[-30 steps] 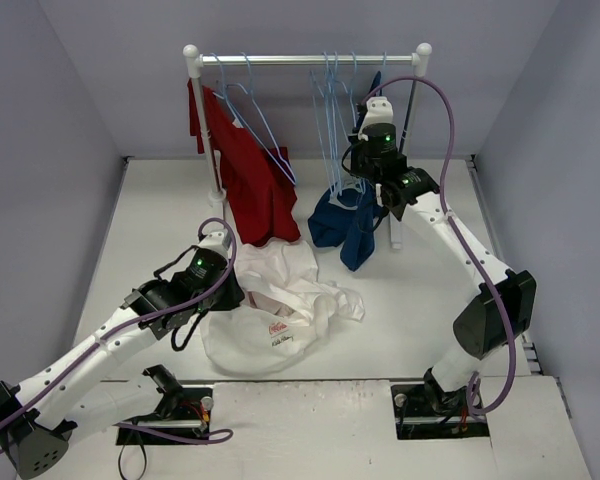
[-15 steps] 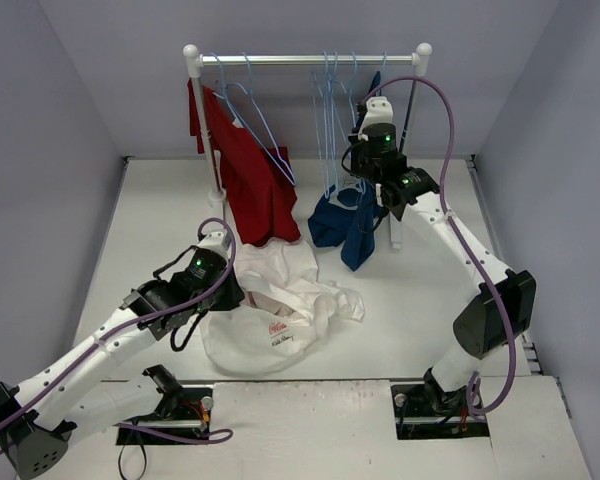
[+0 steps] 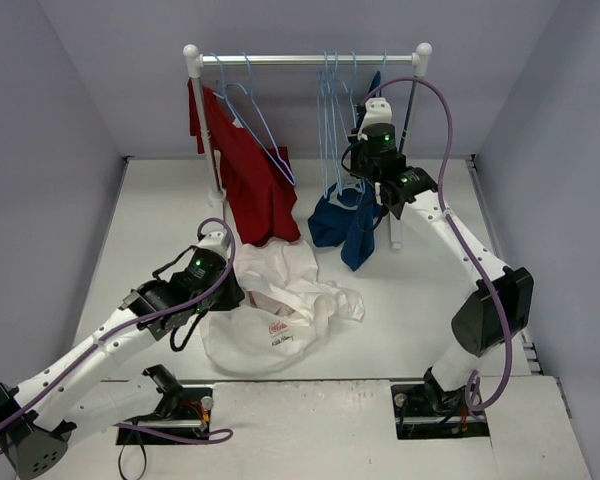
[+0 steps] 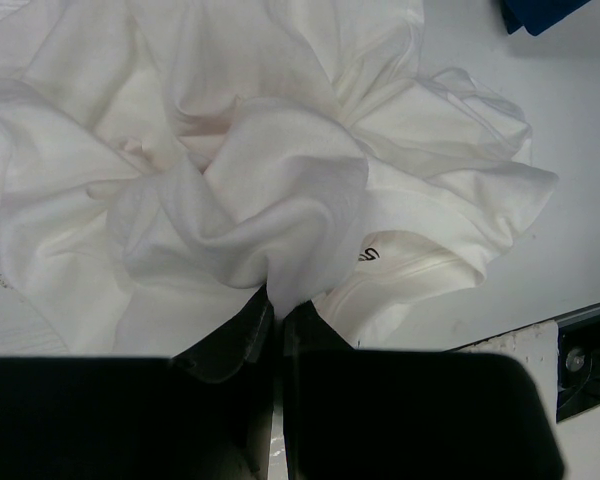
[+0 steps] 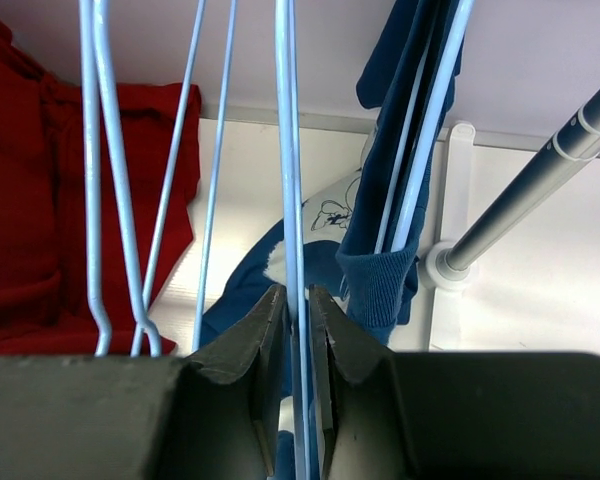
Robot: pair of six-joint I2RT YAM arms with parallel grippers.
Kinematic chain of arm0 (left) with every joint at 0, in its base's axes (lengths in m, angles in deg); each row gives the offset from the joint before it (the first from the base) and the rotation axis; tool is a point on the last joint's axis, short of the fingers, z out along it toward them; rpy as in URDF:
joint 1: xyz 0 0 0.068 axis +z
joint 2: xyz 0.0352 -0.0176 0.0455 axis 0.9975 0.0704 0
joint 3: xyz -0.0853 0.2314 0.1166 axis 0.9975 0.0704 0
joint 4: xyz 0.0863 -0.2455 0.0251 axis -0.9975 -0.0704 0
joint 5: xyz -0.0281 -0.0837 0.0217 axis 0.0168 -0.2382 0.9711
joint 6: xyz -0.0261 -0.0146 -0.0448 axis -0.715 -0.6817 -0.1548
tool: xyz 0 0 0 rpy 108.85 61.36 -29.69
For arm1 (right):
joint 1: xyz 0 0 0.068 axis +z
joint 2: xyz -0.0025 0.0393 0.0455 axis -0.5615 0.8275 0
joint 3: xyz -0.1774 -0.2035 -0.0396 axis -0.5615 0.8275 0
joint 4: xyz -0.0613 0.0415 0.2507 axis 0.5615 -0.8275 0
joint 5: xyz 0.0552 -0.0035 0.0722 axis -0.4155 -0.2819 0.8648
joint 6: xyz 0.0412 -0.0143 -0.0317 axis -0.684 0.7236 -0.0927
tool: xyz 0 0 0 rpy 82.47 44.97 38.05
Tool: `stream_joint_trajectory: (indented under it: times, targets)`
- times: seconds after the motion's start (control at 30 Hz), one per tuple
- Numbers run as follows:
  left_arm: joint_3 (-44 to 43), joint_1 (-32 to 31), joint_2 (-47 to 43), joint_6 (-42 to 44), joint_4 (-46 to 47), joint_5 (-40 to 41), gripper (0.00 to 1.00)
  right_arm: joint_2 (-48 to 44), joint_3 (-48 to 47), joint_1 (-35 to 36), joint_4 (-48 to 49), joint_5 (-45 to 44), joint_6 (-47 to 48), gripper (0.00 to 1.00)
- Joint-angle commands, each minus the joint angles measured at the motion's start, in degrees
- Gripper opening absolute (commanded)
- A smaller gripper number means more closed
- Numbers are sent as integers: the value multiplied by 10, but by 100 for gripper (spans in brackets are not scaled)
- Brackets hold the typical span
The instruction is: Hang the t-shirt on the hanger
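White table (image 3: 410, 300), purple walls (image 3: 80, 80). We see nothing shifted lately: left gripper (image 4: 278, 300) jaws stay clenched on a fold of the t-shirt (image 4: 280, 200), heaped just ahead of them. Right gripper (image 5: 297, 295) jaws grasp the hanger (image 5: 282, 120) wire between them. Both holds set, we judge; unhooking next.

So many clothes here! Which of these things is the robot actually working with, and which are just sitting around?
Part of the job:
- white t-shirt, pinched by the left gripper
- pale-blue hanger, clamped by the right gripper

Just there:
- red shirt
- navy-blue shirt
- spare hangers
- rail
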Motion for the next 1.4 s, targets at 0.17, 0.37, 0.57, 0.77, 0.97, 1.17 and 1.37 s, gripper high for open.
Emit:
stream_joint_trajectory:
  times: [0.17, 0.37, 0.57, 0.77, 0.97, 1.17, 1.37]
  targets:
    - [-4, 1, -6, -2, 20, -4, 0, 1, -13, -6, 36, 6, 7, 1]
    - [-5, 1, -11, -1, 18, -1, 0, -27, -26, -6, 36, -4, 15, 0]
    - [-7, 1, -8, 0, 19, -3, 0, -72, -29, -6, 36, -11, 17, 0]
    - [-6, 2, -8, -2, 18, 0, 0, -108, 3, -6, 36, -19, 30, 0]
    - [2, 2, -10, -5, 18, 10, 0, -154, 63, -5, 35, -15, 26, 0]
    - [1, 2, -3, -4, 19, 16, 0, -250, 169, -3, 32, 11, 15, 0]
    - [-1, 2, 7, -2, 17, 17, 0, -365, 239, -1, 19, 57, 32, 0]
